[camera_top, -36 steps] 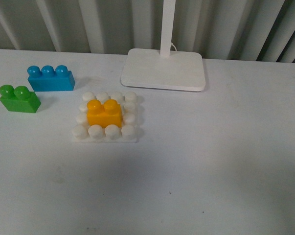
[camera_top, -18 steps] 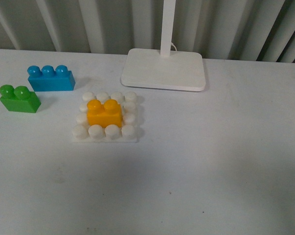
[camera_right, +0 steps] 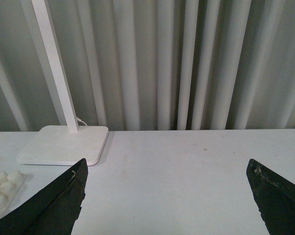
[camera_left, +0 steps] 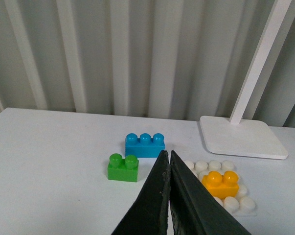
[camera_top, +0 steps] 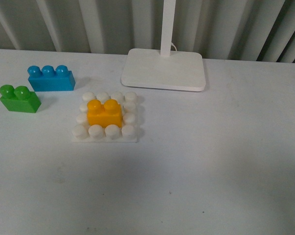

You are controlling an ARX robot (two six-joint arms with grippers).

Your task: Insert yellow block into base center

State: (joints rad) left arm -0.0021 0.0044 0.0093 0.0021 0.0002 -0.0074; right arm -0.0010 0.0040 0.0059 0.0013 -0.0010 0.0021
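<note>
Already the yellow block (camera_top: 104,113) sits on the base (camera_top: 129,138), over the middle studs, with a ring of bare white studs showing on all sides of it. It looks level and square to the stud grid, studs up, so by my reading it is pressed home in the centre. Across the last second nothing in the front view has changed: the block, the base and the neighbouring bricks lie exactly where they lay before, and neither arm shows in that view. That stillness suggests the insertion itself is finished and the arms have pulled clear.

From the left wrist view, the left gripper (camera_left: 169,164) is raised and set back from the base, its two dark fingers (camera_left: 159,191) pressed together with nothing between them. The right gripper (camera_right: 164,196) is over bare counter (camera_top: 211,161) well to the other side, its fingers (camera_right: 64,200) spread wide apart and empty.

Just beyond the base on the robot's left lie the green two-stud brick (camera_top: 19,98) and, behind it, the blue three-stud brick (camera_top: 50,78), both apart from the base and untouched. The white lamp foot (camera_top: 163,69) with its post stands behind the base, near but not touching.

I judge the task essentially done; what remains, if anything, is only confirming the seat.
</note>
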